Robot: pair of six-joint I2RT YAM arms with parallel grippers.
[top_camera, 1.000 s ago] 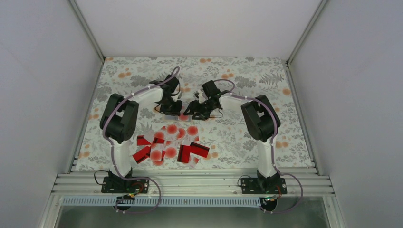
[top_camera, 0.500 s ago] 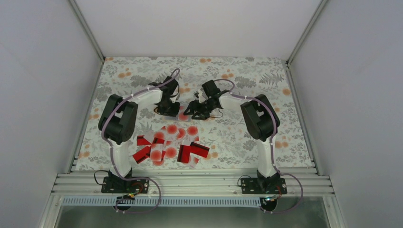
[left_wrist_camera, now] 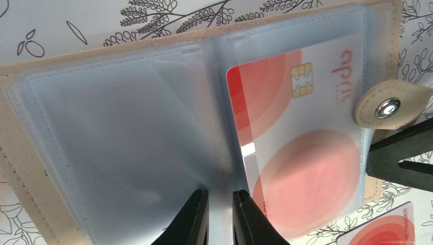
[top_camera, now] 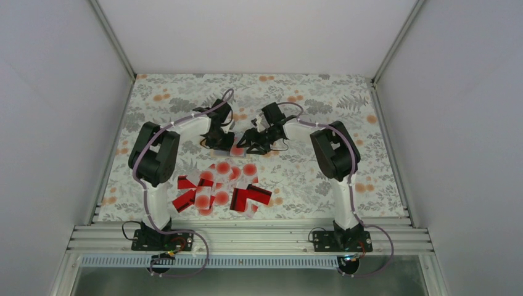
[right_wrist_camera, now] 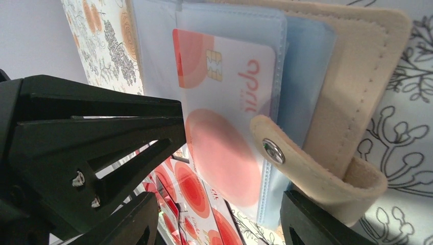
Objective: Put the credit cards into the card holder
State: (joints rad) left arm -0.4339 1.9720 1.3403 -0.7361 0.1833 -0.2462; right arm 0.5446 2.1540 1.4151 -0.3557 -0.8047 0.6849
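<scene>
Centre of the top view, on the worktop (top_camera: 321, 179): card holder (left_wrist_camera: 127, 138), lying open, dotted white card (left_wrist_camera: 301, 153) in its right sleeve. Clear sleeve under left claw (left_wrist_camera: 220, 199); right claw (right_wrist_camera: 219, 204) spread wide at the snap tab (left_wrist_camera: 385, 104). Loose credit cards (top_camera: 219, 188) heaped lower centre.

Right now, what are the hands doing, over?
Left hand resting on holder sleeve. Right hand open at holder's edge. One dotted card sleeved. Other cards loose nearby.
</scene>
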